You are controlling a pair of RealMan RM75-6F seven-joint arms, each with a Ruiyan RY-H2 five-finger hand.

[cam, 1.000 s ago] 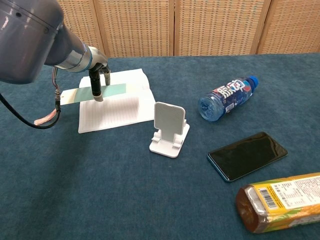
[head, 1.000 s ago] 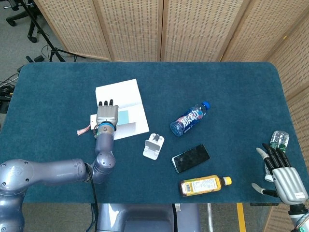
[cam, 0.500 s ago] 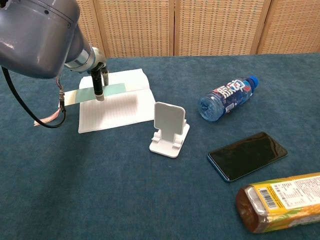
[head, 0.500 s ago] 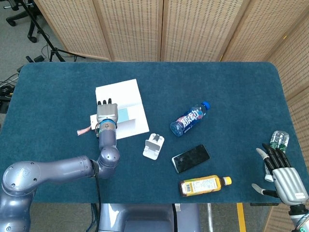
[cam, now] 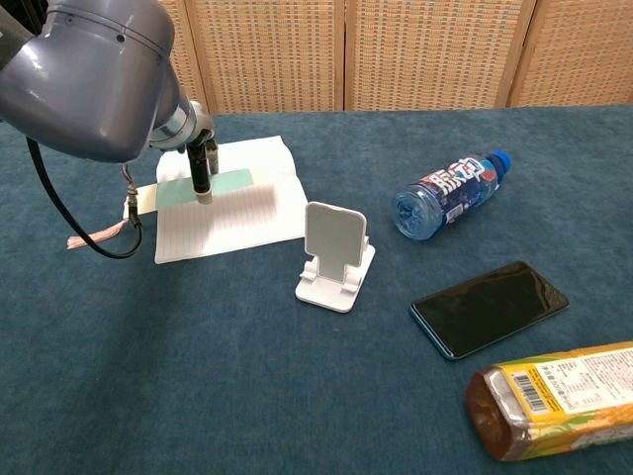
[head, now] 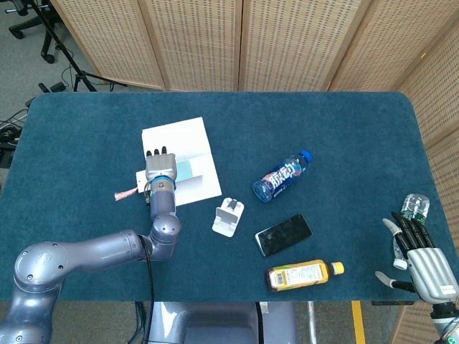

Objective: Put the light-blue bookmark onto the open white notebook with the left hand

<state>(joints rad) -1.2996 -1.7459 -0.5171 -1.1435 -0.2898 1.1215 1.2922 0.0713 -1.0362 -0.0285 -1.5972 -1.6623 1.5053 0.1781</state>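
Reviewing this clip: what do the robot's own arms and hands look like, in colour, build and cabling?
The left arm is smooth, glossy grey with rounded joint housings, and a black cable loops beside it. The left hand has a silver-grey metal back and dark fingers. The right hand also has a pale silver ribbed back with black fingers and light tips. Its arm is mostly out of frame.

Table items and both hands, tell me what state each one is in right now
white notebook: open, flat on the table
light-blue bookmark: under the left hand's fingertips, over the notebook
left hand: fingertips on the bookmark
right hand: empty, fingers apart
blue-capped bottle: lying down, cap on
yellow-capped bottle: lying down, cap on
phone: flat, screen dark
white phone stand: upright, empty
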